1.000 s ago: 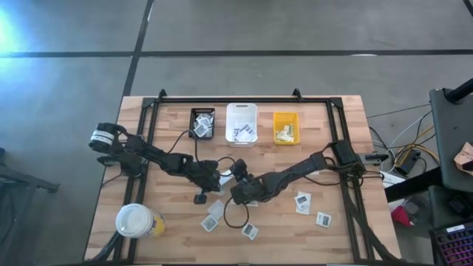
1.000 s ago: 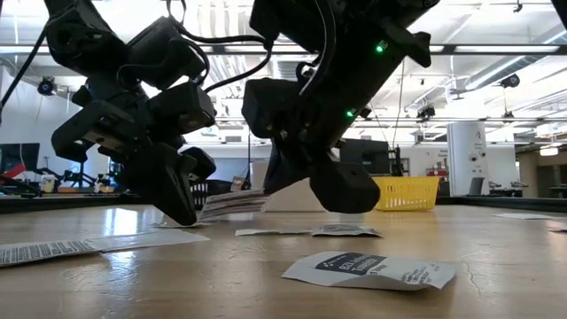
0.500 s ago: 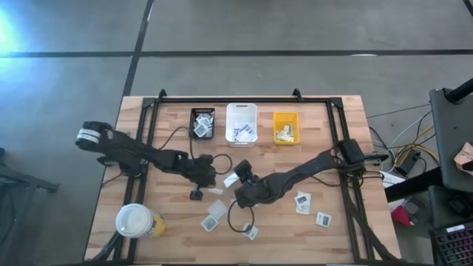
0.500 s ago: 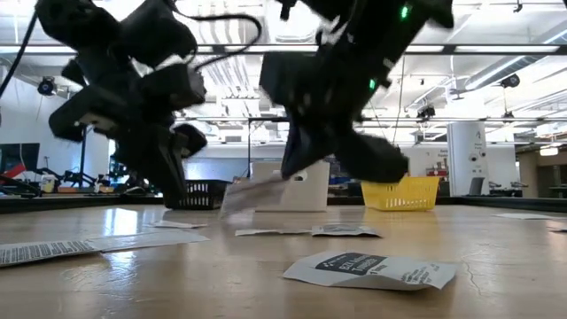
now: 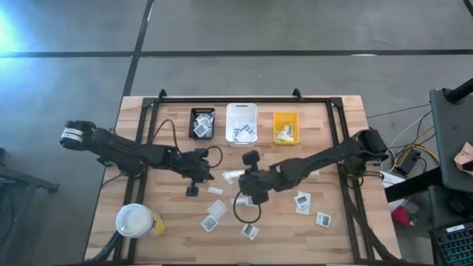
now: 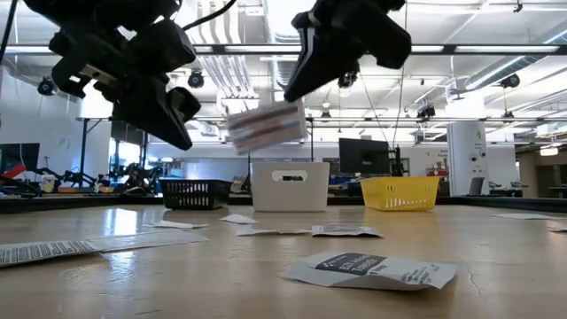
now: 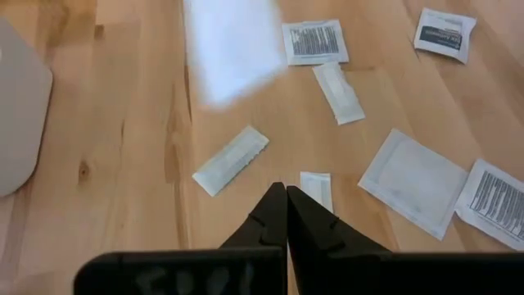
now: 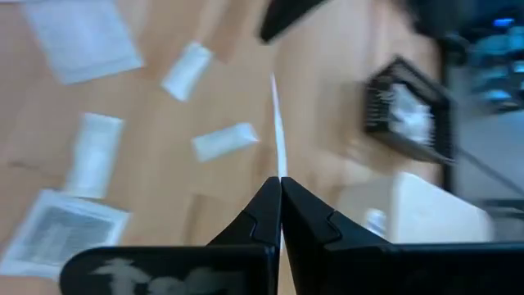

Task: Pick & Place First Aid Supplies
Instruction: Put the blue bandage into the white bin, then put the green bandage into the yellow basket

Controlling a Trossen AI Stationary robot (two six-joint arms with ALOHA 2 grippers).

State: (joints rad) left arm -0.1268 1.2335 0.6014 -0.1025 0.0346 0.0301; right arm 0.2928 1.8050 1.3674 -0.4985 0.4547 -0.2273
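Lifted clear of the wood since a second ago, both arms now ride high, and the right one carries a packet up with it. Right gripper (image 8: pixel 278 192) fingers are pressed together on the edge of a thin white paper packet (image 6: pixel 264 125), which juts edge-on past the tips in its wrist view and hangs in mid-air in front of the white bin (image 5: pixel 241 123) in the low view. Left gripper (image 7: pixel 286 205) fingers are closed together on nothing, hovering over the loose packets.

Outward from the fingers, more small flat paper packets (image 7: pixel 314 42) lie scattered on the wooden desk (image 5: pixel 325 236): barcode-printed white squares, a plain white square, narrow pale strips (image 7: pixel 231 159). Beyond them the small black bin (image 5: pixel 202 123), the white bin and the small yellow bin (image 5: pixel 286 127) stand in a row at the far edge; a large white-lidded cup (image 5: pixel 135 220) sits near the left front corner.

Such a packet is likely very light and limp, slick on its face, so it flutters; pinching an edge or corner seems right. Motion blur leaves its print unclear.
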